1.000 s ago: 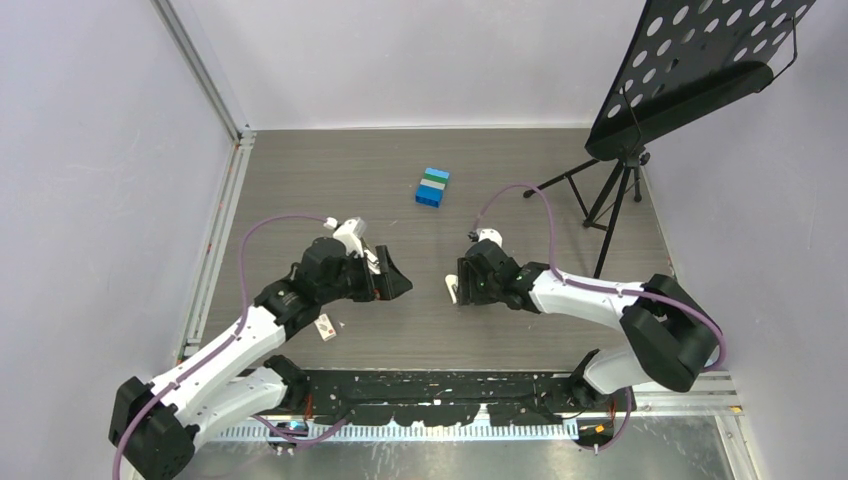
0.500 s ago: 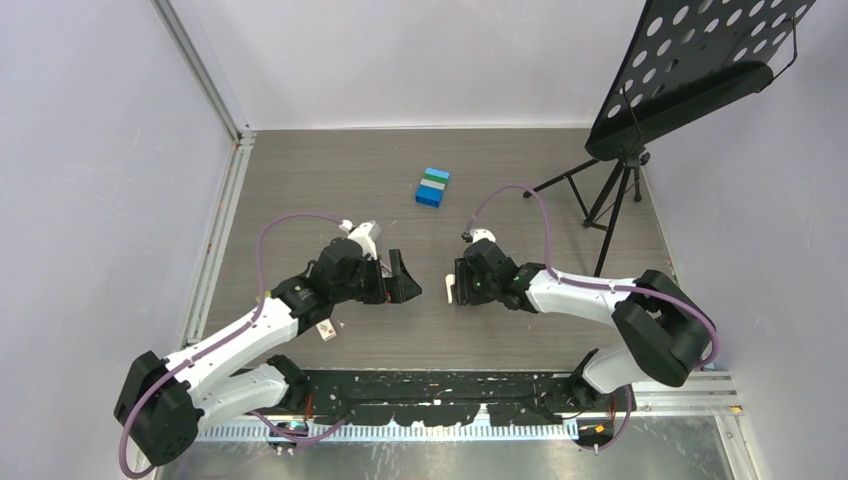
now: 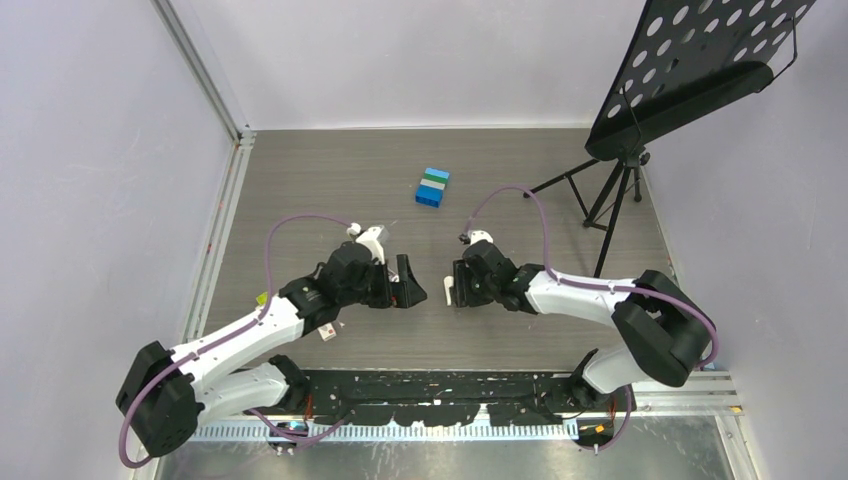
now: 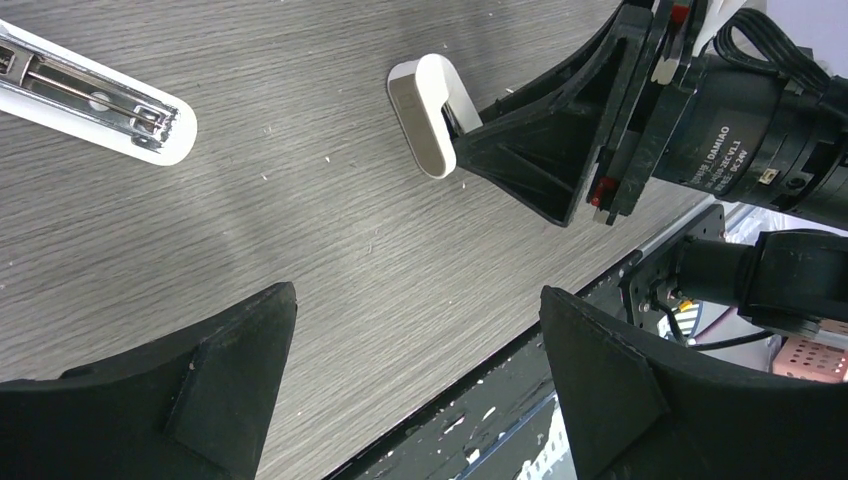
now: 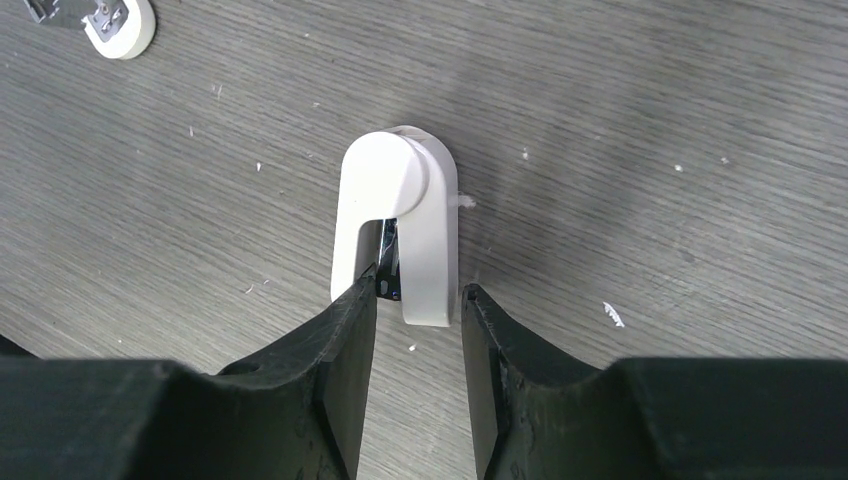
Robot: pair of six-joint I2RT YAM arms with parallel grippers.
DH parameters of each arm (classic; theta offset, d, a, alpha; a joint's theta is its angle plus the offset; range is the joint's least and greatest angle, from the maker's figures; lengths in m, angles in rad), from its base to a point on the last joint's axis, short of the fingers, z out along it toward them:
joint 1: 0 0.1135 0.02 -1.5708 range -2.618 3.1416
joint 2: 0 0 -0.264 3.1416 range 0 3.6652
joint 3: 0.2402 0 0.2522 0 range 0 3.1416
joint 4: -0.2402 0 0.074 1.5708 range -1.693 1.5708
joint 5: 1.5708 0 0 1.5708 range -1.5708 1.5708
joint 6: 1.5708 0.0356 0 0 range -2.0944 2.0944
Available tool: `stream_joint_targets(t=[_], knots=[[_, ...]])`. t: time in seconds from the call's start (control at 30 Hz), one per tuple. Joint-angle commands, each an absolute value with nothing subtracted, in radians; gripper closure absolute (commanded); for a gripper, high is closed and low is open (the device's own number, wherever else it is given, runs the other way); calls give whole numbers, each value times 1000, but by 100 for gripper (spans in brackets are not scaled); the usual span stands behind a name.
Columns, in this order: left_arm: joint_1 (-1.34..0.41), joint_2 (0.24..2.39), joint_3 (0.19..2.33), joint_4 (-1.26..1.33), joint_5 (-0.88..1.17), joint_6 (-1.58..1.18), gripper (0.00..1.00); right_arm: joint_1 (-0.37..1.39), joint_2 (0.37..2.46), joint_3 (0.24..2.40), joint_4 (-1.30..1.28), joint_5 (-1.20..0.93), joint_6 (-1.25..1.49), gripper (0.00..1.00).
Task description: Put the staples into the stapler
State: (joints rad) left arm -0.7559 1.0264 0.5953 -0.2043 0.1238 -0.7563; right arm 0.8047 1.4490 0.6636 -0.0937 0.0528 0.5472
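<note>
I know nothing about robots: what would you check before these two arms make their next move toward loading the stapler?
1. Stapler ready: ok. The stapler lies flat, metal channel facing up, untouched.
2. Left gripper free: ok. The left gripper is wide open and empty.
3. Grip on the white piece: cannot tell. The right gripper has a finger at each side of the white piece; firmness unclear.
4. Staples in hand: not ok. The staple box lies beside the left arm, held by nothing.
5. Grippers apart: ok. A gap shows between them.
</note>
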Motion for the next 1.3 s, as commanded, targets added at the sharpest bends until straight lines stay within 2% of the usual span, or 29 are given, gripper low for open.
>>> stream_joint_targets(t=[0.0,0.2,0.43,0.9,1.0,1.27], knots=[[-772,1034,625,-142,92,-765,6,828,1446,654,-71,39,524,59],[-787,1048,631,-141,84,-767,6,855,1441,655,-71,45,512,58],[-796,1052,632,-141,80,-767,6,864,1434,653,-70,41,502,53],[-799,1045,629,-147,75,-767,6,880,1371,619,-46,-30,466,52],[-801,1043,628,-147,74,-768,6,881,1357,609,-22,-26,477,49],[-802,1038,627,-147,74,-769,7,886,1413,636,-35,-29,487,53]])
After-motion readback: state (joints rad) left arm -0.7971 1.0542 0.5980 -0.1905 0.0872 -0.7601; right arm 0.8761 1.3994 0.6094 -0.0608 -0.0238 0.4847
